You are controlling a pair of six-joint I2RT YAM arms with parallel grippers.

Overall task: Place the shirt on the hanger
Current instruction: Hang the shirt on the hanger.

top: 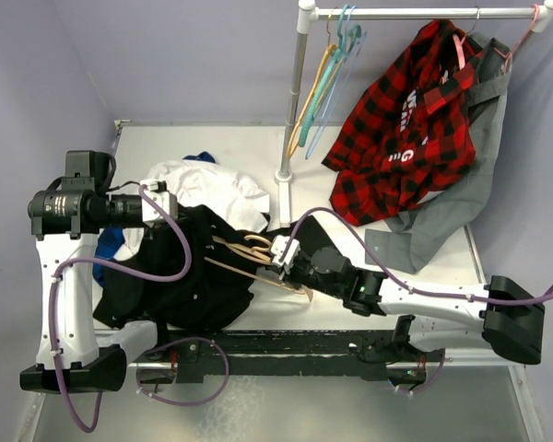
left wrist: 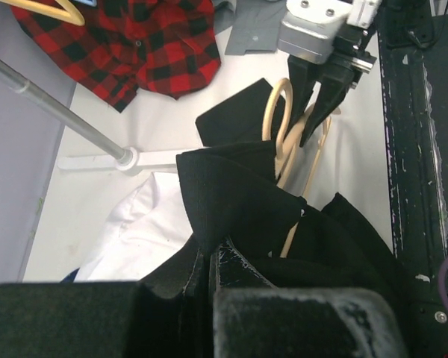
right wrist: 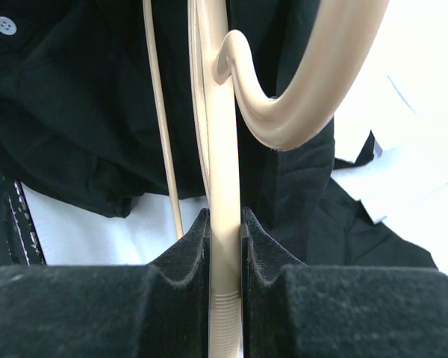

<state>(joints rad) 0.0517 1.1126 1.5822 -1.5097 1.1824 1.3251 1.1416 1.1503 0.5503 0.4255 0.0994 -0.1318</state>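
White table (top: 230, 147) carries the work. The shirt (top: 198, 281) lies on its near-left part as a bunched black heap, partly over a white garment (top: 212, 184).

The hanger (top: 258, 249) lies at the shirt's right edge. Its hook is clear of the cloth. In the left wrist view its thin lower bar runs under a raised fold of the shirt.

The left end effector (top: 166, 210) is clenched on that fold. Black cloth is pinched between its fingers (left wrist: 231, 313) and held up off the table.

The right end effector (right wrist: 224, 224) is clamped on the flat body of the hanger just below the hook. Both pads press against the tan material with no gap.

One white button (right wrist: 6, 25) shows on the shirt beside the hanger.

Step in hand, as judged: insertion of the hanger into the shirt. Which opening the fold belongs to cannot be determined.

Next move requires:
- Left end effector: keep the fold lifted and spread.
- Right end effector: drive one hanger arm further under the cloth toward a shoulder.
- Keep the hook outside the shirt throughout.
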